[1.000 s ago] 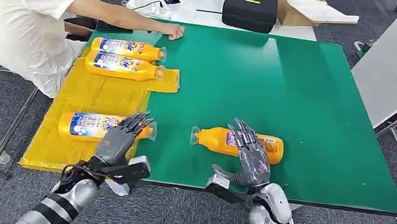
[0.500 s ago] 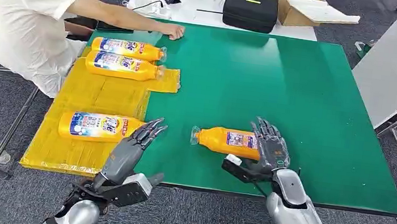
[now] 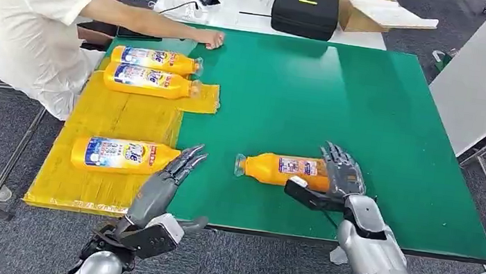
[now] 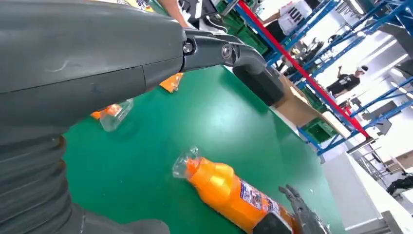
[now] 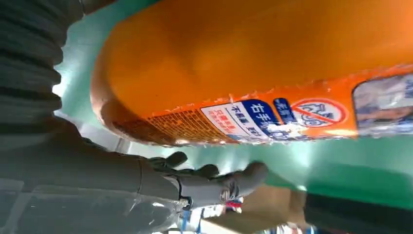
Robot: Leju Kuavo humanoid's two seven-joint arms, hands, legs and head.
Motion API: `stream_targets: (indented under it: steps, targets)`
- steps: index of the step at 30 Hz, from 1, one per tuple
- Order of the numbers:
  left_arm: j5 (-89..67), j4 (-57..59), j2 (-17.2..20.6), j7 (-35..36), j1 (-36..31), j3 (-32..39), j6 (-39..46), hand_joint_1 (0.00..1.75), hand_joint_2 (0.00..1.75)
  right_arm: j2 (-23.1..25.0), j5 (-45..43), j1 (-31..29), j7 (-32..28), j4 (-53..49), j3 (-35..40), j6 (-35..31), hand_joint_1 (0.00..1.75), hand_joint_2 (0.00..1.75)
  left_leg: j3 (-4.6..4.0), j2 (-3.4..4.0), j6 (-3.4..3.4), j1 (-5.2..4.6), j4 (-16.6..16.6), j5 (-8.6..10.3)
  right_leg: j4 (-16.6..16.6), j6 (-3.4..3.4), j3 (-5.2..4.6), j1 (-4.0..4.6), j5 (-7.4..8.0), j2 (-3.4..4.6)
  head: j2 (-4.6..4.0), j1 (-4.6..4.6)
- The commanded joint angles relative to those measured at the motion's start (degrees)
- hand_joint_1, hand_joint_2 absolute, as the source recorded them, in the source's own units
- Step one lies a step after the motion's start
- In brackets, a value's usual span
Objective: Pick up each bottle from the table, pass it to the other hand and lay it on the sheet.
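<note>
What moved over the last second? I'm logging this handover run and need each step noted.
The right hand slid from over the middle of the orange bottle on the green table to the bottle's base end and now cups it. The left hand drew back off the bottle on the yellow sheet toward the table's near edge. All four bottles and the person kept their places.

The counter (image 3: 369,110) is deep green; the sheet (image 3: 110,117) on it a crinkled yellow; each bottle (image 3: 282,169) is bright orange with a blue-and-white printed label and a clear cap; both hands, left (image 3: 163,186) and right (image 3: 339,173), are dark grey on silver arms; the case (image 3: 305,12) beyond is black.
</note>
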Motion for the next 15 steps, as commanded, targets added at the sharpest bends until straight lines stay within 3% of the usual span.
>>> stream_targets:
  steps: [1, 5, 8, 9, 10, 11, 15]
  targets:
    - [0.17, 2.34, -0.50, 0.30, -0.87, -0.09, 0.11, 0.00, 1.75, 0.94, 0.12, -3.30, 0.75, 9.68, 0.78, 1.63, 0.00, 1.75, 0.32, -0.05, 0.07, -0.03, -0.06, -0.03, -0.06, -0.07, 0.34, 0.01, -0.07, -0.14, 0.00, 0.02]
    - [0.19, 2.80, -0.75, 0.35, -1.37, -0.35, 0.07, 0.00, 1.75, 0.95, -0.10, -4.92, 2.24, 11.13, 1.13, 4.69, 0.00, 1.75, 0.37, -0.01, 0.09, -0.04, -0.06, -0.03, -0.06, -0.10, 0.43, 0.00, -0.06, -0.10, 0.00, 0.02]
    - [0.53, 3.84, -0.81, 0.12, -2.15, -0.83, 0.06, 0.00, 1.75, 1.46, -2.96, -6.32, -0.55, 13.51, 0.02, 7.67, 0.00, 1.75, 0.29, -0.03, 0.06, -0.02, -0.04, 0.01, -0.05, -0.04, 0.34, 0.00, -0.01, -0.06, 0.00, 0.00]
    - [0.89, 4.27, -0.70, -0.38, -2.53, -1.14, 0.08, 0.00, 1.75, 1.49, -4.39, -6.46, -3.34, 14.32, -0.12, 9.32, 0.09, 1.75, 0.38, -0.01, 0.08, -0.04, -0.05, 0.01, -0.06, -0.06, 0.41, -0.01, -0.01, -0.07, 0.00, 0.02]
    - [1.43, 4.88, -0.57, -1.00, -2.97, -1.49, 0.16, 0.00, 1.75, 1.45, -6.95, -6.46, -5.54, 15.39, -1.41, 10.75, 1.33, 1.75, 0.37, -0.08, 0.07, -0.01, -0.05, 0.03, -0.07, -0.05, 0.43, 0.01, 0.00, -0.13, 0.00, 0.02]
    - [1.99, 5.34, -0.31, -1.74, -3.36, -1.92, 0.17, 0.00, 1.75, 0.99, -8.18, -6.05, -8.74, 16.10, -0.96, 11.18, 1.75, 1.75, 0.46, -0.10, 0.09, -0.05, -0.10, 0.04, -0.10, -0.07, 0.51, -0.01, -0.01, -0.18, 0.00, 0.02]
    - [3.69, 5.59, 0.49, -3.12, -3.80, -2.78, 0.11, 0.00, 1.75, 0.52, -12.44, -3.95, -14.12, 18.12, -1.88, 11.27, 1.75, 1.75, 0.51, -0.11, 0.05, 0.02, -0.09, 0.02, -0.14, -0.07, 0.53, 0.05, 0.03, -0.17, 0.00, 0.00]
